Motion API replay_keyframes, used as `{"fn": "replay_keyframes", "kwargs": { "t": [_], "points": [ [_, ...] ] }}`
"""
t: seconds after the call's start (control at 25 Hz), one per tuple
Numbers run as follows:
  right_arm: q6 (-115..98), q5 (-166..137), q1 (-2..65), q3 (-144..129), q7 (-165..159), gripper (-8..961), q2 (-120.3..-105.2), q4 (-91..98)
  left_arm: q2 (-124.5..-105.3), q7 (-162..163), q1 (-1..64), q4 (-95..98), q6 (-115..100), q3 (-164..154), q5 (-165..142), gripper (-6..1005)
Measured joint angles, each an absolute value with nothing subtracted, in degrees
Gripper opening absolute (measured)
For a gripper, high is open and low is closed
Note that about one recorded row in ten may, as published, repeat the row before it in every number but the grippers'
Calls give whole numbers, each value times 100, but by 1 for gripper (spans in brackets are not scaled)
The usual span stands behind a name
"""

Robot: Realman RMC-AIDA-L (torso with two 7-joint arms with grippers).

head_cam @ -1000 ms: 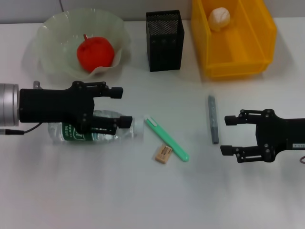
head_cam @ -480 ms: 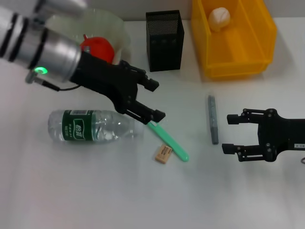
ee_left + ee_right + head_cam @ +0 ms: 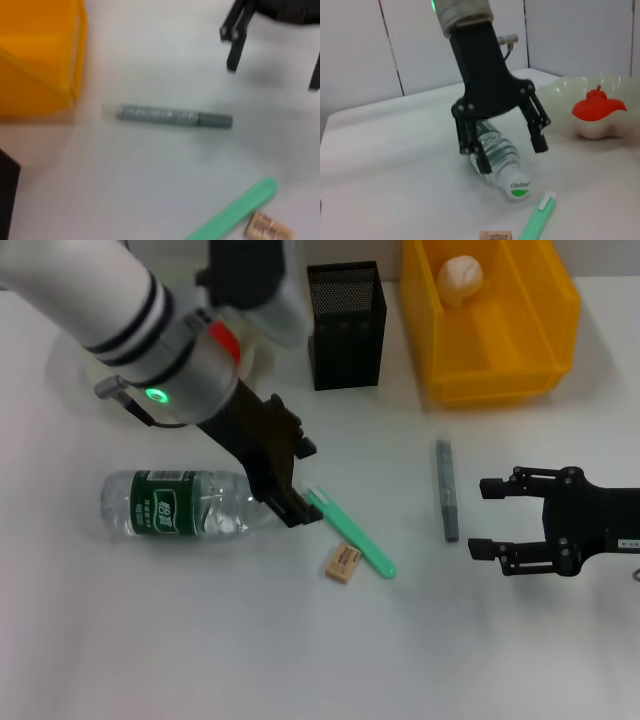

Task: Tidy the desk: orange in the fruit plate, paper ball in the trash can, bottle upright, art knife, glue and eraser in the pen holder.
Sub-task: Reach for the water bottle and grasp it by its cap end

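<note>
head view shows the left gripper (image 3: 288, 475) poised over the cap end of the bottle (image 3: 185, 504), which lies on its side on the white tabletop (image 3: 200, 640); the jaws are spread open and hold nothing. right wrist view shows the same gripper (image 3: 502, 145) held above the bottle (image 3: 497, 162), its neck not between the fingers. just beside the bottle's cap lies a green art knife (image 3: 352, 533), with the eraser (image 3: 342, 563) touching or nearly touching its lower side. a grey glue stick (image 3: 446, 490) lies further right, near the right gripper (image 3: 490, 517), which rests low over the tabletop with its jaws open and empty. at the back, the pen holder (image 3: 345, 325) stands upright between the fruit plate (image 3: 262, 352) and the trash can (image 3: 490, 320). the paper ball (image 3: 460, 278) sits inside the trash can. the orange (image 3: 597, 107) lies in the fruit plate (image 3: 570, 95), largely hidden by the left arm from above. left wrist view shows the glue stick (image 3: 172, 116), the art knife (image 3: 235, 212) and the eraser (image 3: 267, 227).
</note>
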State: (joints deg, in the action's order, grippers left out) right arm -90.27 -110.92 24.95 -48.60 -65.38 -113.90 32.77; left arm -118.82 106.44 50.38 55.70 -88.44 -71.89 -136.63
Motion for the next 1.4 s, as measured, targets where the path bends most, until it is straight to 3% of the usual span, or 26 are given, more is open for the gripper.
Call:
{"fn": "replay_keyframes", "kwargs": {
  "t": [1.4],
  "points": [
    [-9000, -11080, 2498, -4851, -6529, 789, -11409, 3269, -11917, 11416, 5082, 5466, -7592, -9683, -14547, 841]
  ]
}}
